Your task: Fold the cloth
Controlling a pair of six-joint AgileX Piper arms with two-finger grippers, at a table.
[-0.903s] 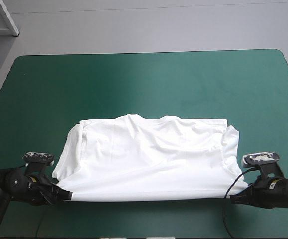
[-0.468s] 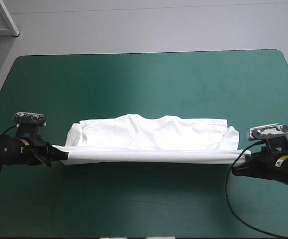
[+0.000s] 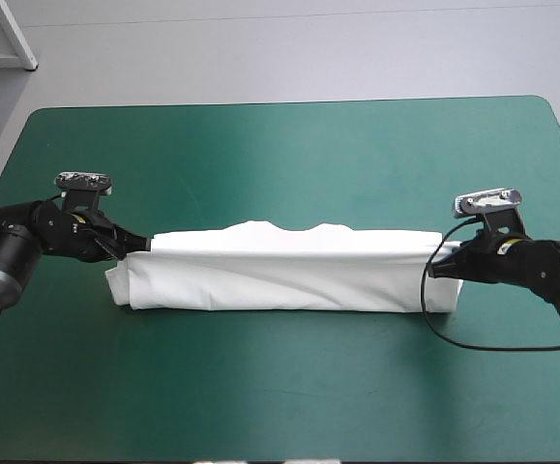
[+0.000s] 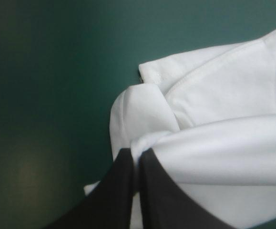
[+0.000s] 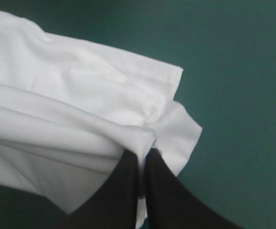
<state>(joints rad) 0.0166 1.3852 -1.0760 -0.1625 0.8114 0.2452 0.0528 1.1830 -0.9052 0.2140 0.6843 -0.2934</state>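
The T-shirt (image 3: 289, 275) sits mid-table on the teal-green cover (image 3: 280, 155) as a long band, with its hem layer doubled over toward the collar. The left gripper (image 3: 142, 246) and right gripper (image 3: 434, 272) each pinch an end of that top layer, probably so the fold lands straight and taut.

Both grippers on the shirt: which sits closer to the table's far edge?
The left gripper. It pinches the T-shirt at the folded band's far edge; the right gripper pinches about midway across the band.
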